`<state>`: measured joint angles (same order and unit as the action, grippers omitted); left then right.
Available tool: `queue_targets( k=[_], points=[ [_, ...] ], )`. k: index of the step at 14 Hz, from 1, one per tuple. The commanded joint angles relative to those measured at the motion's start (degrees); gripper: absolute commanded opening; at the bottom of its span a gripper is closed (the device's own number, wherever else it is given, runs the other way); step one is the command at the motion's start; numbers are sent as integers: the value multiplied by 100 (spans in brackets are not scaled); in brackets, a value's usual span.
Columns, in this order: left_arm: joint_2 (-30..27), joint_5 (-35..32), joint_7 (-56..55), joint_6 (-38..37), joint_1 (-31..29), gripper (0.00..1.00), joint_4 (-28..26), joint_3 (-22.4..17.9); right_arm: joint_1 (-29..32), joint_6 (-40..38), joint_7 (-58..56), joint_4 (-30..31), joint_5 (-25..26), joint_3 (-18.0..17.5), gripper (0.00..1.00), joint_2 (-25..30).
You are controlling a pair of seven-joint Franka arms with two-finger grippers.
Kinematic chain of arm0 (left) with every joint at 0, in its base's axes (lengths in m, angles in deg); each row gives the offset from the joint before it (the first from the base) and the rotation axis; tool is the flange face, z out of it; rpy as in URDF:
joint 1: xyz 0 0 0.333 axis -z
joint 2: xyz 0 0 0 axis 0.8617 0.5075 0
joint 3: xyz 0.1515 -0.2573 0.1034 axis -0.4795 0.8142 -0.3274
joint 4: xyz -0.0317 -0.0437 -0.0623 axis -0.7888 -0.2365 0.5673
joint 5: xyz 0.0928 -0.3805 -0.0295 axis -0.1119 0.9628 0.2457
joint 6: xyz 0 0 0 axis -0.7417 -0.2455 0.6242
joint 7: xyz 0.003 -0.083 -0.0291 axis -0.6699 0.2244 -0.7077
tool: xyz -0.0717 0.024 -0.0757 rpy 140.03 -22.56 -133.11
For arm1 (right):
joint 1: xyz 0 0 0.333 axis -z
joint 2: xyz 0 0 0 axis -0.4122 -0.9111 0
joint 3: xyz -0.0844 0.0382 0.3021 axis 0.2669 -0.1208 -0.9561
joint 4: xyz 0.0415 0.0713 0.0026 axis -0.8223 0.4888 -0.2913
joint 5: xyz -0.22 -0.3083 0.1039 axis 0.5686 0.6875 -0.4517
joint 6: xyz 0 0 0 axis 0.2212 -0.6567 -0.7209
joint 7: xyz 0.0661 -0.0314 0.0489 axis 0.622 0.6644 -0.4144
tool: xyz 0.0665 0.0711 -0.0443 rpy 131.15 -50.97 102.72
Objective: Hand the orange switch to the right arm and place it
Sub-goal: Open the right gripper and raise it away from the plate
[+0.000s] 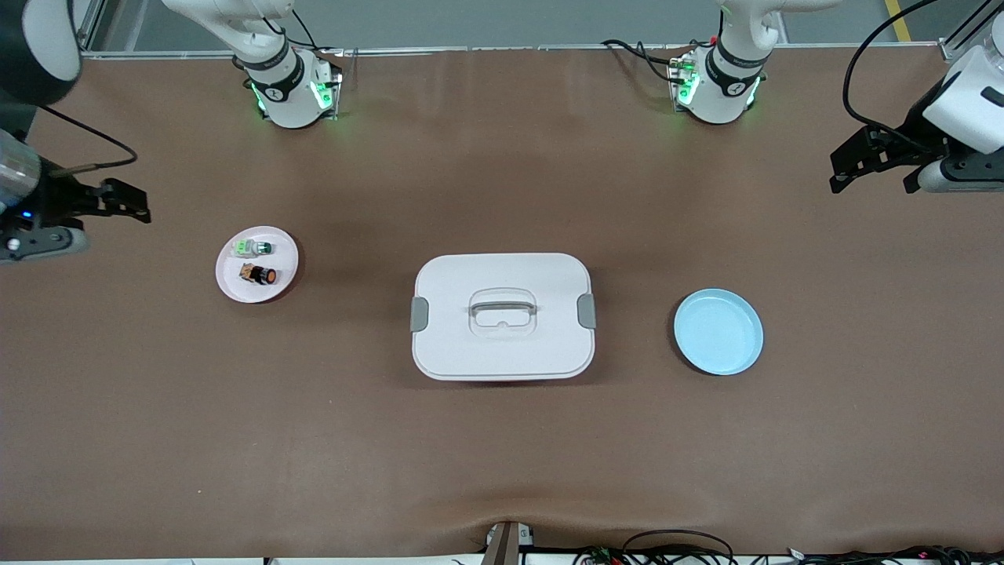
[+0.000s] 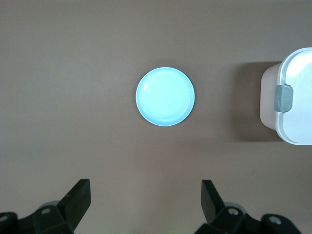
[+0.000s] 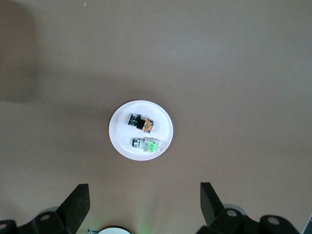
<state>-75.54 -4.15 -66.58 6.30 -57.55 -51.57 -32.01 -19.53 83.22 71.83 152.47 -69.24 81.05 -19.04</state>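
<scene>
The orange switch [image 1: 259,275] lies on its side on a small white plate [image 1: 235,294] toward the right arm's end of the table. It is black with an orange face and also shows in the right wrist view [image 3: 140,123]. A white-and-green switch [image 1: 252,248] lies beside it on the same plate. My right gripper [image 1: 140,204] hangs open and empty over the table's right-arm end, apart from the plate; in its wrist view [image 3: 145,204] the jaws stand wide. My left gripper [image 1: 871,184] hangs open and empty over the left-arm end, wide in its own wrist view [image 2: 146,200].
A white lidded box [image 1: 502,315] with a handle and grey clips stands mid-table. A light blue plate [image 1: 718,331] lies empty between the box and the left arm's end, also in the left wrist view [image 2: 165,96]. The box's edge [image 2: 292,97] shows there too.
</scene>
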Motion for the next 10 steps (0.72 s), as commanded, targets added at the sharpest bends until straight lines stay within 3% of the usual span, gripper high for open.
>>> queue_targets(
  k=[1, 4, 10],
  points=[
    [-54, -21, 101, -2, -45, 100, -36, -14, 64, -219, 535, -418, -4, -67, 100, -90],
    [-71, -161, 101, 25, -46, 100, -45, -5, 212, -219, 985, -471, -626, -6, 100, -46],
    [-98, -161, 101, 16, -63, 100, -28, -14, 275, -281, 959, -778, -514, -41, 100, -2]
  ],
)
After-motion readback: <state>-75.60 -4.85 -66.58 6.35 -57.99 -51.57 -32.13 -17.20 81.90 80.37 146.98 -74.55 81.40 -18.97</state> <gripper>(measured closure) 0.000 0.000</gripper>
